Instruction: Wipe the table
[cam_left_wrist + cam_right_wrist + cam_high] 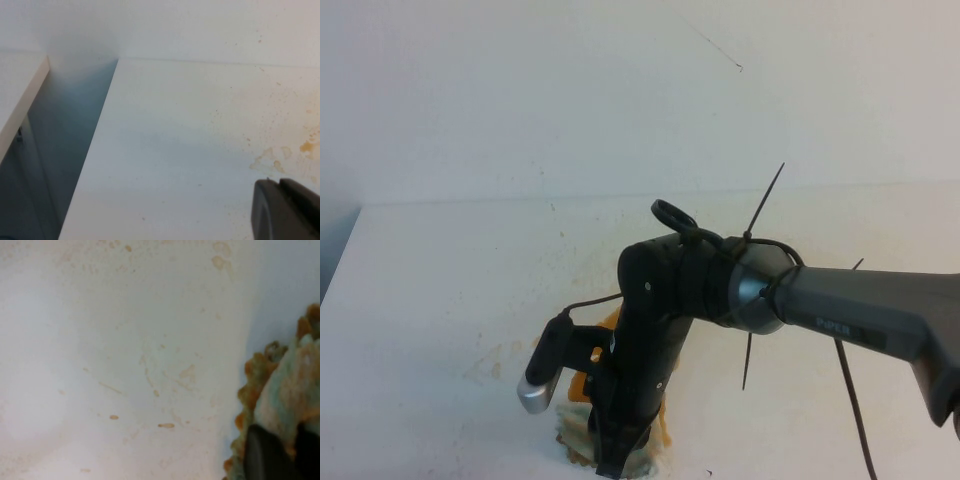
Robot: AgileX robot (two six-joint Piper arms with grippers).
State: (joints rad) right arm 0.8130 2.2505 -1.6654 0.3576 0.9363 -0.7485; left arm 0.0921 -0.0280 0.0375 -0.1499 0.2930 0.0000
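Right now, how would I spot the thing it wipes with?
On the white table, follow the right arm down to the near side, where the right gripper pinches a stained rag. The left gripper hovers over the table's left side. Only the rag has a scalloped, orange-fringed edge.

A plain white wall [520, 90] rises at the back. A thin dark scratch [738, 67] marks the wall high up. A white slab [20, 85] butts against the wall, with a shadowed gap [65, 150] beside it.
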